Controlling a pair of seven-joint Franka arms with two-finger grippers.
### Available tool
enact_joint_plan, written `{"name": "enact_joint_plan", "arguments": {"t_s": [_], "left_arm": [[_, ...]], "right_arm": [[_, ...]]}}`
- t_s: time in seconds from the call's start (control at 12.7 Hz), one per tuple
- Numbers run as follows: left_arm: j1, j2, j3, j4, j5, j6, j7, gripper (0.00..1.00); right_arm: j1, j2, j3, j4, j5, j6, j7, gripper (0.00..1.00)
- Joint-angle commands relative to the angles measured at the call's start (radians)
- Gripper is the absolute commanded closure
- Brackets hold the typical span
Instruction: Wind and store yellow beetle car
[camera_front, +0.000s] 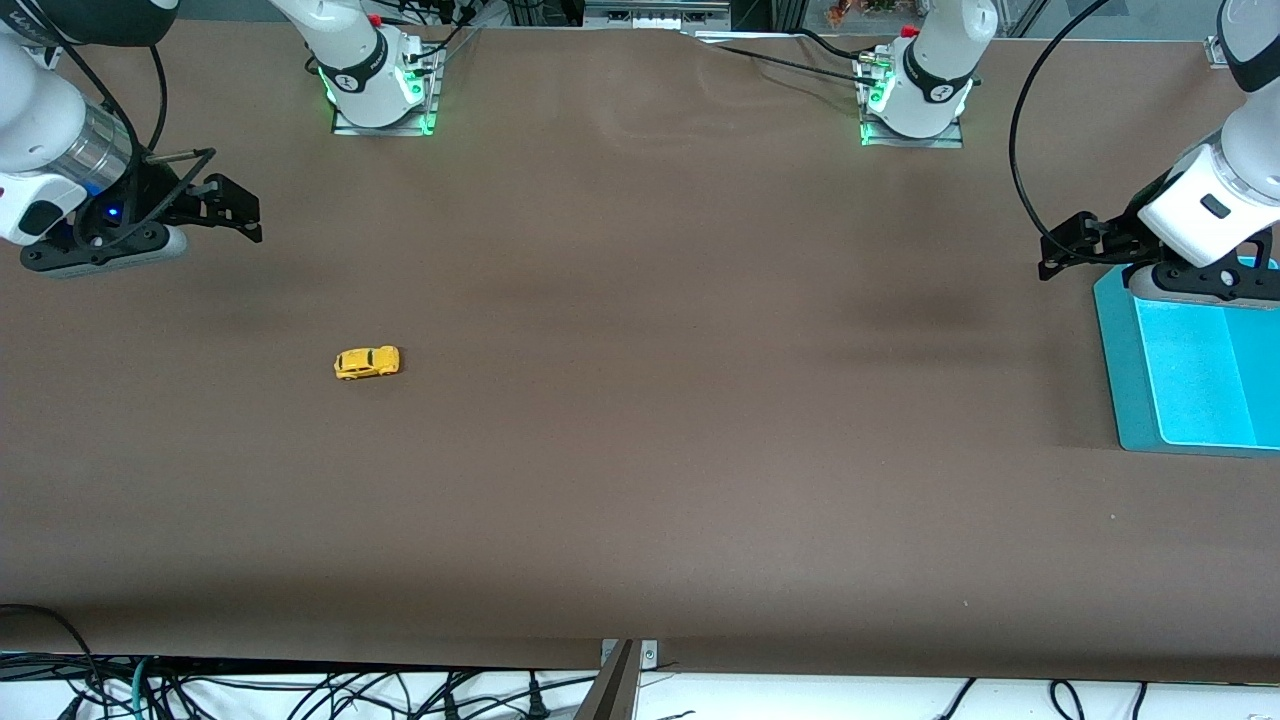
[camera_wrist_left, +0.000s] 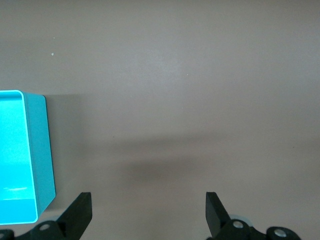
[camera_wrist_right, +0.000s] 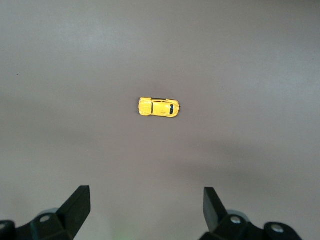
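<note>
The yellow beetle car (camera_front: 367, 362) is a tiny rounded toy with dark windows. It stands on its wheels on the brown table toward the right arm's end, and also shows in the right wrist view (camera_wrist_right: 158, 107). My right gripper (camera_front: 235, 212) is open and empty, up in the air over the table at that end, well apart from the car. In its wrist view the gripper (camera_wrist_right: 146, 205) has the car ahead of its wide-apart fingers. My left gripper (camera_front: 1065, 245) is open and empty, up over the table beside the bin; it shows too in its own wrist view (camera_wrist_left: 148, 210).
A turquoise bin (camera_front: 1125, 380) stands at the left arm's end of the table, its wall also in the left wrist view (camera_wrist_left: 42, 150). The two arm bases (camera_front: 380, 75) (camera_front: 915, 85) stand along the table's edge farthest from the front camera. Cables hang below the near edge.
</note>
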Motion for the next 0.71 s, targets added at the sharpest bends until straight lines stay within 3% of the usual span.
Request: {"name": "enact_joint_plan", "arguments": {"t_s": [0.0,0.39,0.63], "left_arm": [[-0.006,0.009,-0.001,0.027,0.019,-0.023,-0.003,0.00],[-0.006,0.009,-0.001,0.027,0.019,-0.023,-0.003,0.00],[-0.008,0.009,-0.001,0.027,0.019,-0.023,-0.003,0.00]], "right_arm": [[0.015,0.009,-0.013,0.017,0.006,-0.016,0.008,0.00],[0.015,0.024,-0.013,0.009,0.000,0.005,0.010,0.00],[0.015,0.040,-0.013,-0.102,-0.003,0.133,0.006,0.00]]}}
